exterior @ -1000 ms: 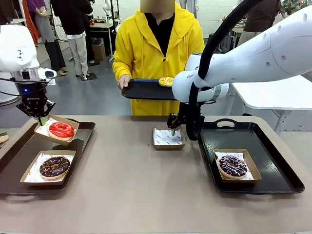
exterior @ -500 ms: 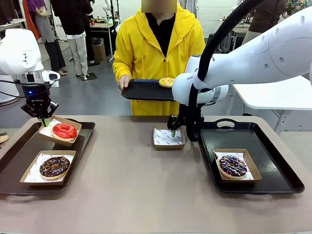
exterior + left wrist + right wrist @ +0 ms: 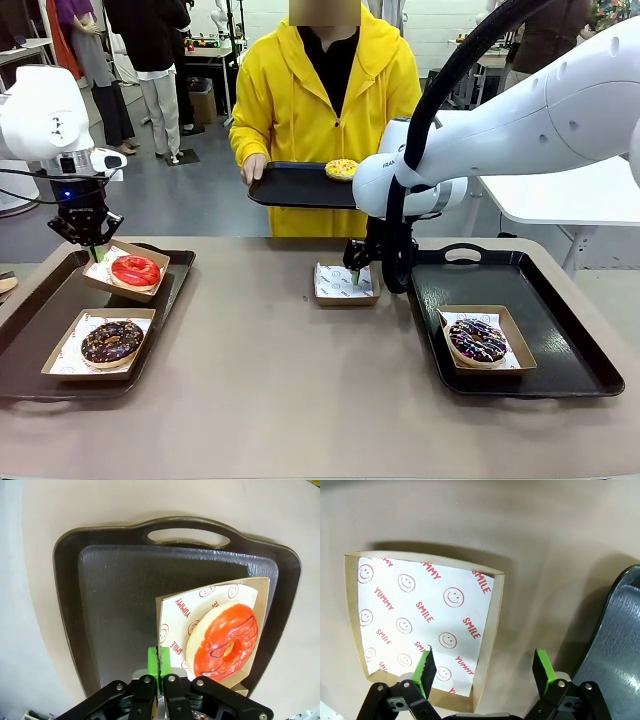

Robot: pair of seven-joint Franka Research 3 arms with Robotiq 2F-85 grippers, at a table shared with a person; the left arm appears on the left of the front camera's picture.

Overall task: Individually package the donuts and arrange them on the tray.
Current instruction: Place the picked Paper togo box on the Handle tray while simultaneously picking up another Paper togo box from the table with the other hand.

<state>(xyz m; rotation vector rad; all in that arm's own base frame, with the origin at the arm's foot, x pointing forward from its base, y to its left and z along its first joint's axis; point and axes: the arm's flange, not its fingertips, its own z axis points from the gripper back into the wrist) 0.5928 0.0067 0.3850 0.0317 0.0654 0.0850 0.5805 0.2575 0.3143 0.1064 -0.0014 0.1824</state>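
Table (image 3: 270, 400): a wide bare stretch is left between the two trays, giving open room for carrying across the middle.
Left tray (image 3: 30, 340): one boxed donut rests on it, another is held above it; its near corner is bare. Its raised rim must be cleared by any box brought in low.
Right tray (image 3: 560, 330): one boxed donut is held near its front; the far half is free.
Person's tray (image 3: 295, 185): held above the far edge of the table, with the yellow-iced donut (image 3: 340, 168) on it, not yet boxed.
Empty box (image 3: 420, 630): paper-lined, set on the table just beside the right tray.
Boxes, handling: judged light and thin-walled, best pinched at a wall; a tilt could let a donut slide.
Red-iced donut (image 3: 225, 642): in the raised box (image 3: 212, 630); icing judged soft and easily marked.
Chocolate-iced donut (image 3: 112, 341), sprinkled dark donut (image 3: 477, 340): boxed, resting.
Left gripper (image 3: 157, 667): clenched on the raised box's wall, apparently at a corner.
Right gripper (image 3: 485, 667): released, jaws spread astride the empty box's wall.
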